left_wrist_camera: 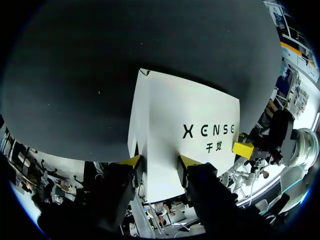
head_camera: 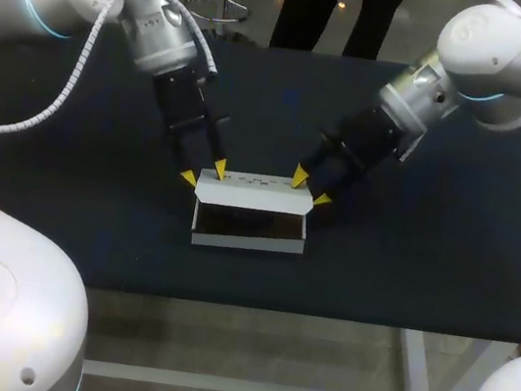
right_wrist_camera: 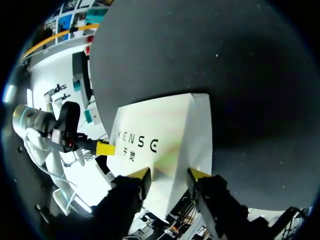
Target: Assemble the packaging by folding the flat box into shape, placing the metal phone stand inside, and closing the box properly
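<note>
Box (head_camera: 247,238) sits mid-table (head_camera: 59,213) with its lid (head_camera: 254,193) up, and left gripper (head_camera: 204,172) and right gripper (head_camera: 309,187) are both spread open, straddling the lid's ends; an uneven push would likely skew the flap or slide the light box.

Your left claw (left_wrist_camera: 160,162) straddles the white box's lid at its left end, fingers apart. The box lies on the dark counter (left_wrist_camera: 90,75). Your right claw's yellow fingertip (left_wrist_camera: 243,149) sits at the box's side.
</note>
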Controlling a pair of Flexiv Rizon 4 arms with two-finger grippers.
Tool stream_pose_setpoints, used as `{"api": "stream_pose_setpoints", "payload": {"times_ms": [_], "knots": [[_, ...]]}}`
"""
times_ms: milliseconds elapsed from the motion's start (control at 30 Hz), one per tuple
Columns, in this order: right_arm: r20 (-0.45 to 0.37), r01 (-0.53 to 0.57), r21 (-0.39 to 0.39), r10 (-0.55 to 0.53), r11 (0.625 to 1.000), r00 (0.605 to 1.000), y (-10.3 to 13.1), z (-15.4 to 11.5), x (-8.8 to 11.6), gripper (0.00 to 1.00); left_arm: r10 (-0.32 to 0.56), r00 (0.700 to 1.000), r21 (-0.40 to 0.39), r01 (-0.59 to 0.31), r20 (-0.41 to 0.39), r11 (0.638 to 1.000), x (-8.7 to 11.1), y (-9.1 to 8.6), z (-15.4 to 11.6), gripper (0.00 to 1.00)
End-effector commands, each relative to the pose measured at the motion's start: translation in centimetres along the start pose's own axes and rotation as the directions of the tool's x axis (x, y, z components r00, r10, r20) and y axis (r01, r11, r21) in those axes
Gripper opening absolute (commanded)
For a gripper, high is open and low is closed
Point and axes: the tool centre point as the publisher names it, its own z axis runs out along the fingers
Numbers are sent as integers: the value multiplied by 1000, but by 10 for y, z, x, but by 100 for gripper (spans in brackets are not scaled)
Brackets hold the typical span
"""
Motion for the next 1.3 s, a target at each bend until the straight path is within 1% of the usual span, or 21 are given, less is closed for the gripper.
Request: {"api": "stream_pose_setpoints", "payload": {"times_ms": [33,200,633,867,967,1300], "knots": [[2,-1,14,1,1000,1000,4,0,5,53,1,1000,-17,-1,10,1000,5,-5,0,44],[-1,-2,25,2,1000,1000,7,-1,6,59,0,1000,-29,1,19,1000,8,-7,0,44],[-11,-4,43,5,999,1000,11,-5,6,56,-9,999,-48,11,34,999,11,-12,-5,46],[-13,-8,52,9,999,1000,13,-5,8,59,-10,999,-60,12,42,998,11,-14,-8,46],[-14,-11,57,11,998,1000,13,-5,8,57,-11,999,-65,13,45,998,10,-15,-9,46],[-15,-15,63,16,998,1000,13,-7,9,60,-7,999,-72,11,50,997,10,-14,-13,46]]}}
